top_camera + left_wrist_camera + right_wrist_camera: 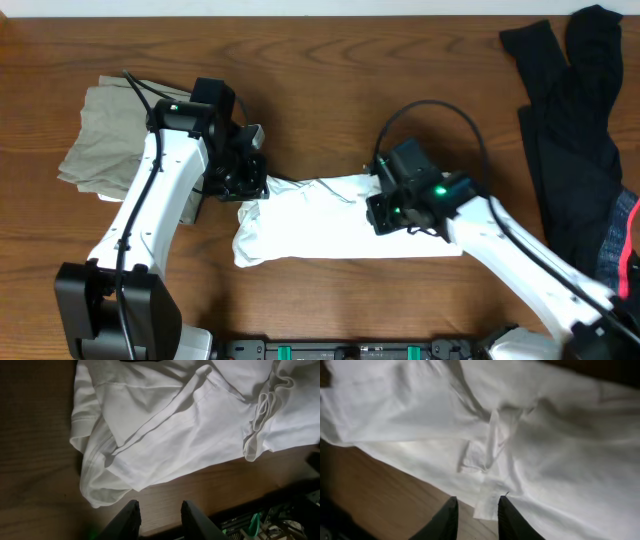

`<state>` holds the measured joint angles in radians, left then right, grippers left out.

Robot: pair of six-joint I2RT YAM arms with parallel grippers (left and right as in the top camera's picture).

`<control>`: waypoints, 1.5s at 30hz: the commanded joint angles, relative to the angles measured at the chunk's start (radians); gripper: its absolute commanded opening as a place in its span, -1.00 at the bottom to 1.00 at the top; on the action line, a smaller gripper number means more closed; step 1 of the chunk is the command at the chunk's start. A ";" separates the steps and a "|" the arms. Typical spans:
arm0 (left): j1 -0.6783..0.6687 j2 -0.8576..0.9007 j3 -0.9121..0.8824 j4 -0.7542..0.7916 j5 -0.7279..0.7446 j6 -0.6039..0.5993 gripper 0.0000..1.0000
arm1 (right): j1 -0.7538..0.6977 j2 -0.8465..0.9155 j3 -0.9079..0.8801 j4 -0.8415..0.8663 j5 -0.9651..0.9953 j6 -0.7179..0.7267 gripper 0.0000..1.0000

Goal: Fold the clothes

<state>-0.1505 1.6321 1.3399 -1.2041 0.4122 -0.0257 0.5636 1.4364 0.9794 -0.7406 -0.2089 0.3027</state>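
White T-shirt [330, 225]: crumpled between hands.
Left hand [159, 517]: fingers apart, beside its edge.
Right hand [476, 515]: fingers apart, over its edge.

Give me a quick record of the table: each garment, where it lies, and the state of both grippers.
white T-shirt: centre of table, bunched into a rough band, wrinkled
grey-olive garment: far left, partly under the left arm, loosely heaped
black garment: far right, crumpled
left gripper: open, over bare wood at the shirt's left end, holding nothing
right gripper: open, above the shirt's edge, holding nothing
table: brown wood
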 commanded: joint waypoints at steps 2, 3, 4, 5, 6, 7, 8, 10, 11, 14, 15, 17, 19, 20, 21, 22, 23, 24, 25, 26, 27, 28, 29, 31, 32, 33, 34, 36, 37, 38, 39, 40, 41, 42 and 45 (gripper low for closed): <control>0.005 -0.005 0.006 -0.006 -0.005 0.003 -0.38 | -0.023 -0.011 0.008 -0.035 0.055 -0.009 -0.51; 0.005 -0.005 0.006 -0.006 -0.005 0.003 -0.35 | -0.029 -0.009 0.006 -0.050 0.092 0.007 -0.51; 0.005 -0.005 0.006 -0.006 -0.005 0.003 -0.28 | -0.038 -0.007 0.005 -0.064 0.132 0.028 -0.51; 0.005 -0.005 0.006 -0.005 -0.005 0.003 -0.22 | -0.048 -0.003 0.004 -0.076 0.166 0.043 -0.48; 0.005 -0.005 0.006 -0.005 -0.005 0.003 -0.17 | -0.057 0.002 0.002 -0.083 0.190 0.045 -0.47; 0.005 -0.005 0.006 -0.005 -0.005 0.003 -0.12 | -0.068 0.010 -0.002 -0.085 0.210 0.045 -0.46; 0.005 -0.005 0.006 -0.005 -0.005 0.003 -0.07 | -0.080 0.020 -0.007 -0.084 0.217 0.045 -0.45; 0.005 -0.004 0.005 -0.005 -0.005 0.003 -0.01 | -0.103 0.044 -0.017 -0.082 0.216 0.045 -0.45; 0.005 -0.003 0.005 -0.005 -0.005 0.003 0.00 | -0.113 0.061 -0.021 -0.083 0.216 0.045 -0.45; 0.005 0.006 0.004 -0.002 -0.005 0.003 0.03 | -0.129 0.124 -0.025 -0.081 0.217 0.044 -0.47; 0.005 0.010 0.003 0.000 -0.005 0.003 0.08 | -0.132 0.140 -0.025 -0.079 0.219 0.044 -0.47; 0.005 0.018 -0.006 0.015 -0.026 0.002 0.14 | -0.135 0.170 -0.025 -0.071 0.220 0.045 -0.49; 0.005 0.027 -0.022 0.033 -0.071 -0.021 0.18 | -0.135 0.194 -0.025 -0.061 0.220 0.045 -0.49; 0.005 0.029 -0.030 0.040 -0.092 -0.037 0.19 | -0.135 0.203 -0.025 -0.056 0.220 0.045 -0.49; 0.005 0.034 -0.043 0.050 -0.110 -0.050 0.22 | -0.135 0.209 -0.025 -0.054 0.220 0.045 -0.49; 0.006 0.035 -0.056 0.061 -0.119 -0.061 0.25 | -0.135 0.214 -0.025 -0.053 0.220 0.045 -0.49; 0.005 0.037 -0.070 0.075 -0.120 -0.062 0.27 | -0.135 0.217 -0.025 -0.053 0.220 0.045 -0.49; 0.005 0.038 -0.089 0.093 -0.120 -0.065 0.28 | -0.135 0.219 -0.025 -0.053 0.220 0.045 -0.49; 0.005 0.041 -0.103 0.108 -0.121 -0.066 0.29 | -0.135 0.219 -0.025 -0.053 0.220 0.045 -0.49; 0.005 0.044 -0.119 0.124 -0.122 -0.066 0.30 | -0.135 0.219 -0.025 -0.052 0.220 0.045 -0.49; 0.006 0.048 -0.138 0.147 -0.122 -0.066 0.33 | -0.135 0.219 -0.025 -0.052 0.220 0.045 -0.49; 0.006 0.055 -0.159 0.172 -0.123 -0.066 0.36 | -0.135 0.219 -0.025 -0.052 0.220 0.045 -0.50; 0.006 0.062 -0.177 0.192 -0.123 -0.066 0.37 | -0.135 0.219 -0.025 -0.053 0.220 0.045 -0.49; 0.006 0.082 -0.200 0.216 -0.132 -0.066 0.38 | -0.135 0.219 -0.025 -0.057 0.220 0.045 -0.49; 0.010 0.097 -0.213 0.230 -0.144 -0.071 0.38 | -0.135 0.219 -0.025 -0.058 0.219 0.045 -0.49; 0.012 0.108 -0.223 0.241 -0.157 -0.080 0.38 | -0.135 0.219 -0.025 -0.060 0.219 0.045 -0.49; 0.016 0.119 -0.231 0.251 -0.179 -0.095 0.39 | -0.135 0.219 -0.025 -0.060 0.219 0.045 -0.49; 0.024 0.144 -0.240 0.268 -0.197 -0.111 0.40 | -0.135 0.219 -0.025 -0.060 0.219 0.045 -0.50; 0.027 0.156 -0.241 0.275 -0.195 -0.111 0.40 | -0.135 0.219 -0.025 -0.060 0.219 0.045 -0.50; 0.028 0.171 -0.241 0.281 -0.193 -0.111 0.40 | -0.135 0.219 -0.025 -0.061 0.219 0.045 -0.50; 0.028 0.185 -0.241 0.288 -0.193 -0.110 0.40 | -0.135 0.219 -0.025 -0.060 0.220 0.045 -0.50; 0.028 0.199 -0.241 0.294 -0.193 -0.111 0.40 | -0.135 0.219 -0.025 -0.060 0.219 0.045 -0.50; 0.028 0.210 -0.241 0.298 -0.192 -0.111 0.40 | -0.135 0.219 -0.025 -0.060 0.219 0.045 -0.50; 0.028 0.224 -0.241 0.302 -0.190 -0.111 0.40 | -0.135 0.219 -0.025 -0.060 0.219 0.045 -0.50; 0.028 0.261 -0.241 0.317 -0.153 -0.106 0.41 | -0.135 0.219 -0.025 -0.060 0.219 0.045 -0.51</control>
<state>-0.1253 1.8610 1.1027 -0.8921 0.2413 -0.1276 0.4393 1.6459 0.9600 -0.7994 -0.0025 0.3328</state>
